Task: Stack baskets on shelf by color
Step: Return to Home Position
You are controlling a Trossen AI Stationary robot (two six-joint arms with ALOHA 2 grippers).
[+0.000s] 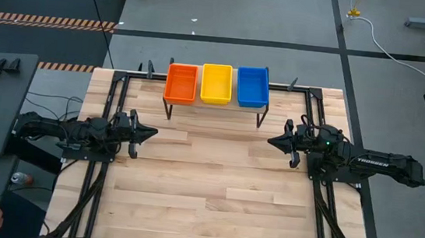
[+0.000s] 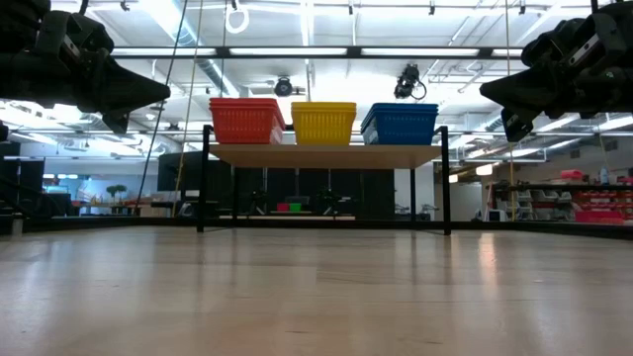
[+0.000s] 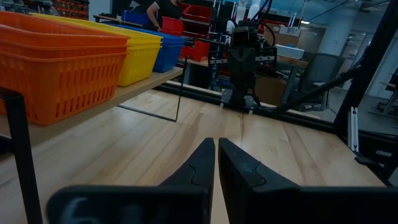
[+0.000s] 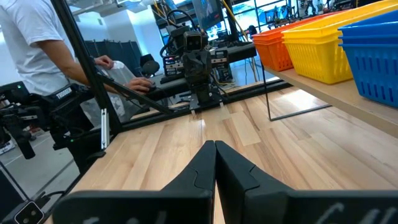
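— On the shelf (image 2: 326,154), what stands there?

— Three stacks side by side: the orange baskets (image 1: 181,83), the yellow baskets (image 1: 217,83) and the blue baskets (image 1: 252,86). The orange stack is the one nearest the left gripper (image 1: 148,134). The blue stack is nearest the right gripper (image 1: 271,143), and the yellow stack sits between them.

— And how do the grippers stand?

— Both are clenched on nothing (each wrist view shows the two dark fingers (image 3: 199,168) meeting along a thin seam). They hang above the table (image 1: 213,197), well apart, tips pointing at each other. The shelf lies off to one side of the line between them, toward the table's far edge, and touches neither.

— How high are they?

— In the low view each gripper is clear of the tabletop, roughly level with the basket rims. One is out beyond the orange end of the shelf and the other beyond the blue end.

— Anything past the table?

— Behind the left gripper, in the right wrist view, a person in a white shirt (image 4: 37,43) is at a desk, one hand down on it
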